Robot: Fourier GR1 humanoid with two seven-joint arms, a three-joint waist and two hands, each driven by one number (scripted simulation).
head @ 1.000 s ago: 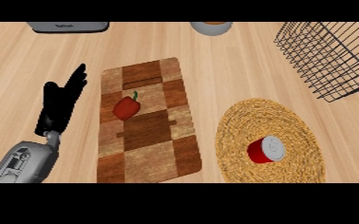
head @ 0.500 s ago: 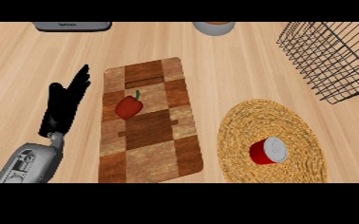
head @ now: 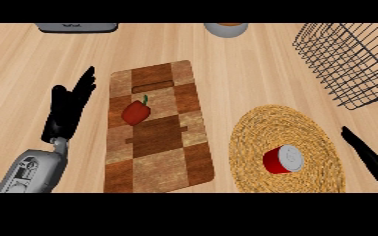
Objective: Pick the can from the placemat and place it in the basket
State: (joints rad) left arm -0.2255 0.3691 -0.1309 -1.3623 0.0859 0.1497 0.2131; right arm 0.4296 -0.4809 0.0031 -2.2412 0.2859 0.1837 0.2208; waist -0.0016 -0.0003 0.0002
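Pale wood planks make up the worktop point(head: 244, 70) in the head view, seen from steeply above. Left of centre lies a cutting board point(head: 159, 145) of light and dark brown squares, its long side running away from the robot. A red pepper point(head: 136, 113) with a short green stem sits on the board's upper left part. To the right of the board, with a strip of bare wood between them, lies a round woven placemat point(head: 295, 125) of straw colour. The can point(head: 280, 161) is on that placemat, in its nearer half and a little left of its middle. It is red with a pale round end turned up and to the right, and whether it stands upright or is tipped cannot be told. Nothing touches it. The basket point(head: 339, 65), made of dark wire, fills the upper right corner and is cut by the right edge. It sits beyond the placemat and apart from it. At the far edge are a grey appliance point(head: 77, 27) on the left and a round bowl point(head: 226, 29) near the middle, both only partly in view. The left hand point(head: 68, 111) is black and open, with fingers straight and pointing away from the robot. It is just left of the cutting board, above its grey forearm point(head: 31, 171), and holds nothing. Only a black sliver of the right hand point(head: 360, 146) shows at the right edge, beside the placemat. It is clear of the can, and whether this hand is open or closed cannot be told.
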